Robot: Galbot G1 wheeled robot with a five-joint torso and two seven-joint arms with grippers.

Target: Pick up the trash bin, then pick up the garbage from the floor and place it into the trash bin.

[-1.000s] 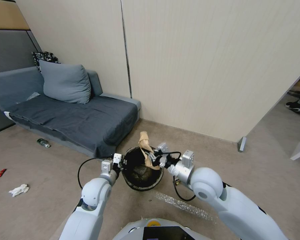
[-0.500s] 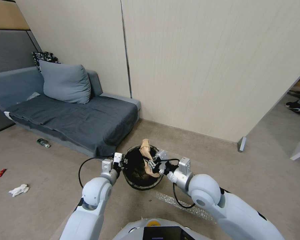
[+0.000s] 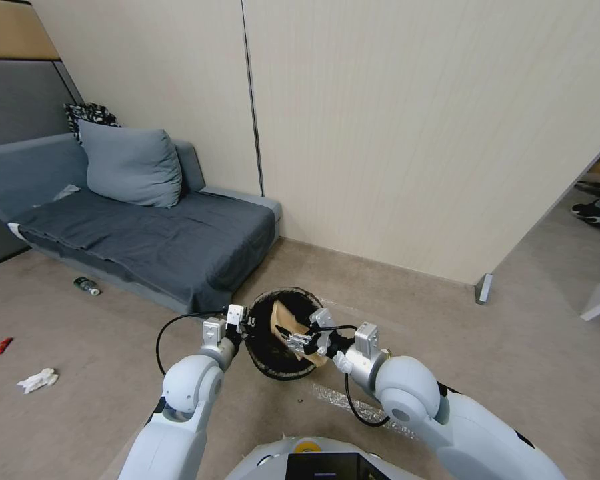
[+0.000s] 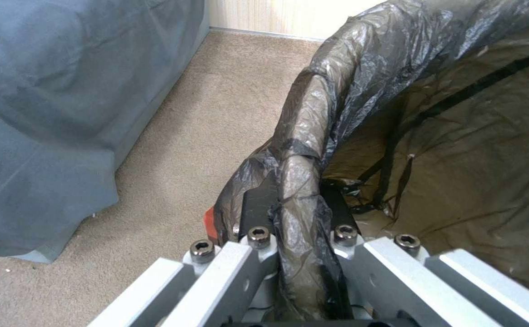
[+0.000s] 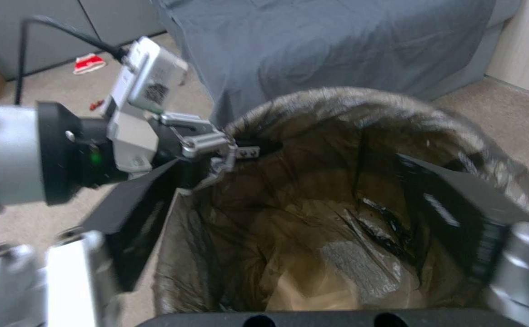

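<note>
The bin (image 3: 280,333), lined with a dark bag, hangs tilted above the carpet just beside the sofa (image 3: 147,233), its mouth toward the robot. The left hand (image 4: 298,209) is clamped on the bagged rim, one finger inside and one outside. The right hand (image 3: 299,341) reaches into the bin's mouth with brown paper (image 3: 288,319) at its fingers, which stand spread wide in the right wrist view. On the floor well apart to the left lie a bottle (image 3: 87,286), a red wrapper (image 3: 3,345) and a tissue (image 3: 38,380).
</note>
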